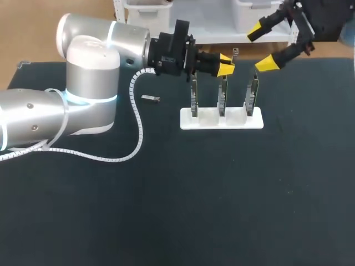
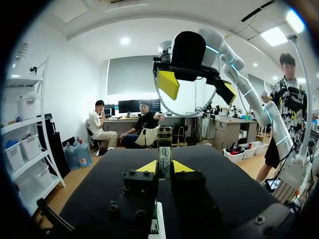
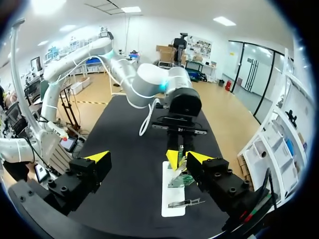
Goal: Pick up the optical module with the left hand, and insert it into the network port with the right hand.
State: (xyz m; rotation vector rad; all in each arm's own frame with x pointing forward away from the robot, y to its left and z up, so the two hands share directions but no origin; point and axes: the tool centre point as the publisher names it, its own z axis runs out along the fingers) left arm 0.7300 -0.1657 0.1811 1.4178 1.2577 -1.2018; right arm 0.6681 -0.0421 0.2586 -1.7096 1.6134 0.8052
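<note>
**Gripping one module while another lies loose on the desk**

The left tool (image 2: 164, 168) has its two yellow tips drawn in against either face of a small labelled metal optical module. As far as the left wrist view shows, it is clamped on the task's thing. Three circuit cards stand in a white slotted holder (image 1: 205, 123).

The first danger, I judge, lies right here. If the arm lowers or swings with this hold, the module may knock against a card. It could also tip the holder, bringing the cards down with it.

The right tool (image 1: 262, 47) hangs with its tips wide apart and nothing between them, near the left tool and close above the right-hand card (image 1: 253, 94). With both tools crowded over the same row, a careless move by either could knock tip against tip or clip a card's top.

Another small grey metal optical module (image 1: 150, 98) lies flat on the black desk (image 1: 222, 194), off the holder's left end and in neither tool. It need not be picked up, for the left tool already holds one.

The left arm's white spiral cable (image 1: 136, 124) trails over the desk just beside the loose module. A sweep of that arm might drag the cable across the module and turn or push it.
</note>
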